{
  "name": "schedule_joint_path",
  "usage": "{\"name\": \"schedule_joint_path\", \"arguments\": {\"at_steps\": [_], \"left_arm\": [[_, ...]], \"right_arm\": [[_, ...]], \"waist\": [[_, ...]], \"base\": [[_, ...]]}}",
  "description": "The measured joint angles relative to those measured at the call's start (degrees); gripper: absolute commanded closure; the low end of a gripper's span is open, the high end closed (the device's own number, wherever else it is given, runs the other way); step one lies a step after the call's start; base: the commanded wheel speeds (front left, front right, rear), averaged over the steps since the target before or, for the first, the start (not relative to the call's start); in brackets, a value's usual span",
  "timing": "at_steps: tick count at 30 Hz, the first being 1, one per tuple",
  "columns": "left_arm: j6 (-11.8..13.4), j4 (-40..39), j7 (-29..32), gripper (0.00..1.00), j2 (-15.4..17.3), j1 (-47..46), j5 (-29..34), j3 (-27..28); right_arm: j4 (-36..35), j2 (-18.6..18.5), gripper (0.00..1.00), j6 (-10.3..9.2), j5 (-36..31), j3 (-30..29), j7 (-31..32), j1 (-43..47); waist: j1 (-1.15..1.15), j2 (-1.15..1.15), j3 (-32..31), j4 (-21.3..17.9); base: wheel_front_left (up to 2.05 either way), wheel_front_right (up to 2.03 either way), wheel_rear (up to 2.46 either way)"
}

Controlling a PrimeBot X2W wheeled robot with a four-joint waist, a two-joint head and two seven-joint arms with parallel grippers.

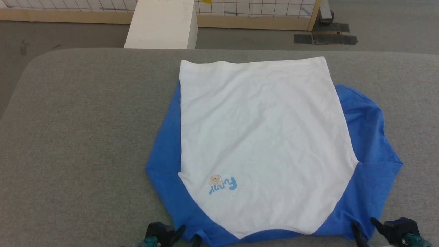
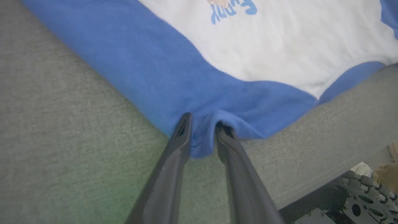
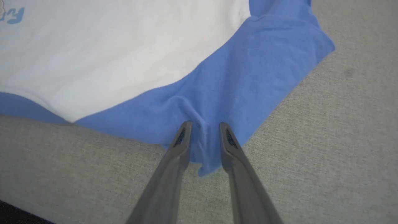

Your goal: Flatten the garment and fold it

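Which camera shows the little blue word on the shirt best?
The head view: the blue word shows whole on the white front of the shirt. The left wrist view cuts it off at the top edge; the right wrist view catches a few letters in its top left corner.

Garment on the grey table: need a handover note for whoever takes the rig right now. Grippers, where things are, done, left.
Left gripper: open, fingers astride the blue near edge on the left side.
Right gripper: open, astride the blue near edge on the right side.
Garment: spread on the grey table, print up, collar nearest the robot, hem far.
Done: flattened, bar small puckers between each gripper's fingers and some rumpling in the blue on its right side.
Left: all the folding; no fold shows yet.
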Motion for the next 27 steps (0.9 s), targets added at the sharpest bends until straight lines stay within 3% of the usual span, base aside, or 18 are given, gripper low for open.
{"name": "schedule_joint_path", "arguments": {"at_steps": [5,9,15,21,24,27], "left_arm": [[2.9,-4.8,-4.1,0.0,1.1,1.9,-1.4,4.1],[6.6,-12.9,-8.2,0.0,3.7,4.7,-2.7,9.3],[12.3,-20.8,-12.4,0.0,4.8,5.3,1.0,16.2],[16.4,-23.7,-12.9,0.0,-1.3,7.0,11.1,23.1],[16.2,-23.4,-13.1,0.0,-4.1,9.3,15.2,24.6],[14.4,-22.5,-13.1,0.0,-5.5,10.4,16.6,25.4]], "right_arm": [[-5.1,1.9,0.0,0.0,2.7,-3.9,-0.1,0.2],[-12.4,3.7,0.0,0.0,3.5,-8.4,-0.4,0.2],[-19.2,6.1,0.0,-0.01,1.3,-10.9,-3.1,-1.2],[-19.7,8.4,0.0,-0.02,-0.7,-12.0,-6.9,-1.8],[-18.6,8.9,0.0,-0.02,-0.6,-13.0,-8.8,-1.7],[-17.1,8.9,0.0,-0.02,1.2,-13.2,-9.9,-1.6]], "waist": [[0.0,0.0,-1.4,-0.2],[0.0,0.0,-2.4,-0.1],[0.0,0.0,-3.2,0.8],[0.0,0.0,-3.4,1.2],[0.0,0.0,-3.6,1.3],[0.0,0.0,-3.5,1.2]], "base": [[0.0,0.0,0.0],[0.0,0.0,0.0],[0.0,0.0,0.0],[0.0,0.0,0.0],[0.0,0.0,0.0],[0.0,0.0,0.0]]}}
